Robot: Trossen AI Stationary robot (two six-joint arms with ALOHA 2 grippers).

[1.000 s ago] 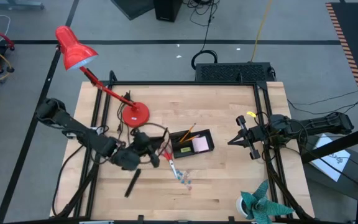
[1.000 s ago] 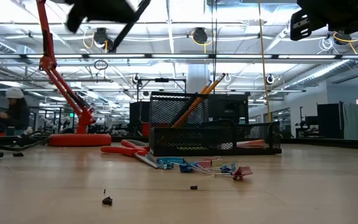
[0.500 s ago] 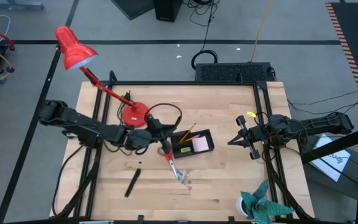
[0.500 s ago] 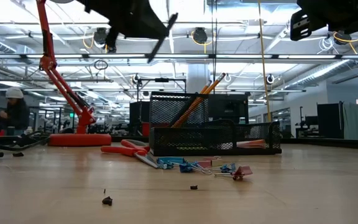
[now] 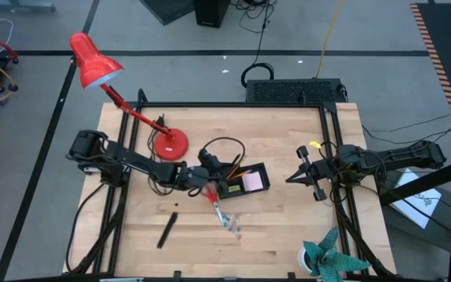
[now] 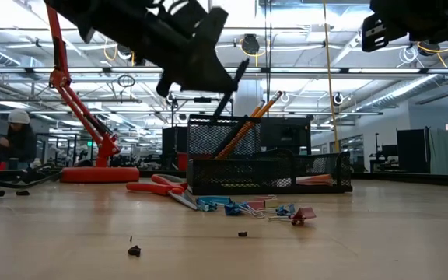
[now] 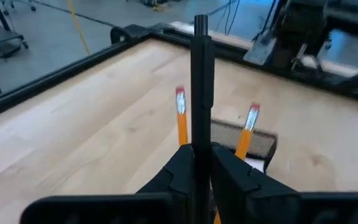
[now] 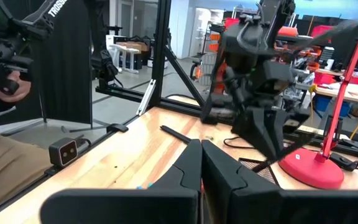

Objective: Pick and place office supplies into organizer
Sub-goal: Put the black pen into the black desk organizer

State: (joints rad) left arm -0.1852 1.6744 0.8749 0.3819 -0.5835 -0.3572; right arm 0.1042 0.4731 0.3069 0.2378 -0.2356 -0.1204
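My left gripper (image 5: 211,180) is shut on a dark pen (image 7: 201,81) just left of the black mesh organizer (image 5: 250,181), above the table. The organizer holds two orange pencils (image 7: 181,118) leaning up from it and a pink note pad (image 5: 251,182). Red-handled scissors (image 5: 214,200) and bluish clips (image 5: 232,226) lie on the table in front of it. A second dark pen (image 5: 167,229) lies flat nearer the front edge. My right gripper (image 5: 298,177) hangs shut and empty at the table's right. My left gripper pinches the pen between its two fingers (image 7: 179,165), on the upper part of the shaft (image 7: 199,138). The fingers come from the table's left, slanting a little downward, and lie across the pen. The pen (image 6: 229,92) stands steeply tilted, lifted clear, most of it below the fingers.
A red desk lamp (image 5: 92,63) leans over the far left corner, its base (image 5: 169,145) on the table behind my left arm. A teal spiky plant (image 5: 331,258) stands at the near right corner. A black box with cables (image 5: 292,90) sits beyond the far edge.
My left gripper has carried the pen toward the table's right and far side, up to the organizer, and has come down. The pen has stayed in the hold and now stands steeper. My right gripper has kept still.
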